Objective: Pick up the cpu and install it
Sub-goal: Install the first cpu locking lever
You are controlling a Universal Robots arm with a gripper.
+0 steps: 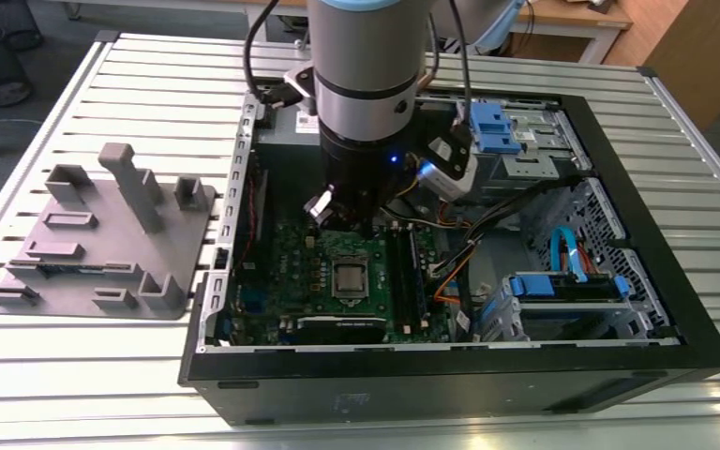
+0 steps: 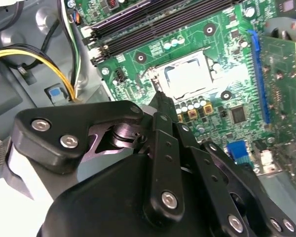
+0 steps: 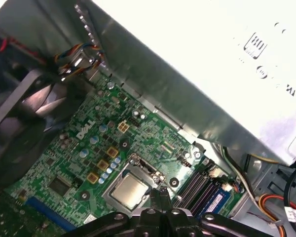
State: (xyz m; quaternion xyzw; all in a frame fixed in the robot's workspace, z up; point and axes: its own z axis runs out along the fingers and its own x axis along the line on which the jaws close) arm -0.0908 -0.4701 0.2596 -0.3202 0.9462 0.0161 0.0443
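The cpu (image 3: 129,191) is a small square chip with a pale silvery top. It lies flat inside the socket frame on the green motherboard (image 3: 79,148). The cpu (image 2: 190,79) looks bright in the second wrist view, and from outside the cpu (image 1: 350,277) sits mid-board. My gripper (image 3: 160,193) hangs just above the socket's edge, fingers shut together with nothing between them. In the second wrist view the gripper (image 2: 162,101) points its tip at the rim of the socket. The arm (image 1: 360,103) reaches down into the open computer case.
A grey tray with upright posts (image 1: 97,244) stands at the exterior view's left of the case. Inside the case are a power supply (image 3: 227,59), a fan (image 3: 24,113), memory slots (image 2: 153,19), yellow cables (image 2: 39,54), an expansion card (image 2: 286,74) and a blue drive cage (image 1: 573,286).
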